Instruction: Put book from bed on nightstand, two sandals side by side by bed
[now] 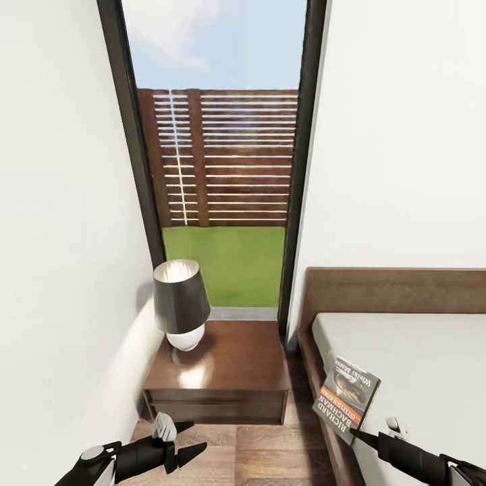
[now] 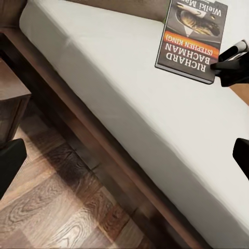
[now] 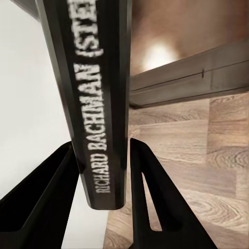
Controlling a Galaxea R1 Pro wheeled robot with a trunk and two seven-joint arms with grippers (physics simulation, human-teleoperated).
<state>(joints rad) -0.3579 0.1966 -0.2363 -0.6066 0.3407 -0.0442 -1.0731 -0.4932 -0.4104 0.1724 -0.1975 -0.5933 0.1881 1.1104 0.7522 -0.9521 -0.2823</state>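
The bed fills the lower right of the head view, its grey mattress bounded by a dark wooden frame and headboard. Left of it, at lower centre, stands the nightstand, glossy-topped, with a dark-shaded lamp on its rear left corner and bare wood across the rest. The book hangs over the mattress's near left edge at lower right of centre, raised and tilted, cover showing. The right gripper has it by the lower spine end: in the right wrist view the spine sits between the two fingers, which stand a little apart around it, their contact hard to confirm. The left gripper, at bottom left, hangs parted and empty above the floor.

The paperback looks light, thin and somewhat flexible, so it may sag or pivot from a corner hold. A grip nearer mid-spine would likely steady it; the glossy top may let it slide.
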